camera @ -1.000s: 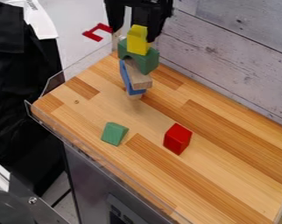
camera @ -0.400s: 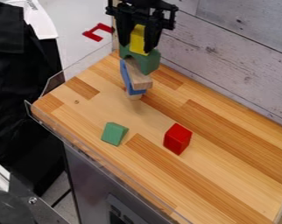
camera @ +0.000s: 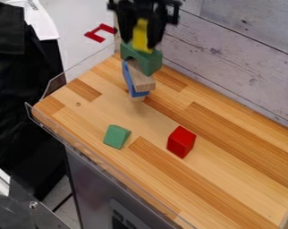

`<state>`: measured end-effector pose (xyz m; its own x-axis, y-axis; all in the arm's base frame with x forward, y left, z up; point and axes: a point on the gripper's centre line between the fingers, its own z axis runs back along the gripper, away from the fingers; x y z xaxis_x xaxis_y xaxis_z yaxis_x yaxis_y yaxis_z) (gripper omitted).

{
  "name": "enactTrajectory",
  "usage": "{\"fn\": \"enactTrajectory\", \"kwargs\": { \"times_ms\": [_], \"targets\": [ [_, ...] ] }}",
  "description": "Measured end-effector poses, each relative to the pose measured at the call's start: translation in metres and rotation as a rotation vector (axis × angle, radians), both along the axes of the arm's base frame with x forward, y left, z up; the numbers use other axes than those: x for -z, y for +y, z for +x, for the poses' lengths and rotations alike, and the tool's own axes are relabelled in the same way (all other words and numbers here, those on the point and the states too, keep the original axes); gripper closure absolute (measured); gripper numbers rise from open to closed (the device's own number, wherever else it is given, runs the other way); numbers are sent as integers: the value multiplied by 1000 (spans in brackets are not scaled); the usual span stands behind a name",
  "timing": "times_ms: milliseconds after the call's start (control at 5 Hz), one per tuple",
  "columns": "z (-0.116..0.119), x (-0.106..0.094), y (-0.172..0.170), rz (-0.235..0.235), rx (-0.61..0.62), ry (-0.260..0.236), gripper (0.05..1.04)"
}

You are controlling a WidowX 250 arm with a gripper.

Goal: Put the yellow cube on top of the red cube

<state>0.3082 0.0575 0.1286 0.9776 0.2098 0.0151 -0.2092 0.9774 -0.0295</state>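
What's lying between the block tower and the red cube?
Bare wooden tabletop between the tower and the red cube, in the camera view; the green wedge sits off to the left.

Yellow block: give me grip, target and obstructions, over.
Gripper closed on yellow block, at top of stack; contact with green arch below unclear. Red block on table, top free. Small green block off to one side of red.
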Motion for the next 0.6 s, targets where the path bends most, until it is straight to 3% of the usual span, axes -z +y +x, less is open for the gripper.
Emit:
{"fn": "enactTrajectory", "kwargs": {
  "times_ms": [200,400,600],
  "targets": [
    [-10,-22,-5,31,19,-13,530],
    [-19,-37,-22,29,88,-28,530],
    [-24,-30,-42,34,178,6,530]
  ]
}}
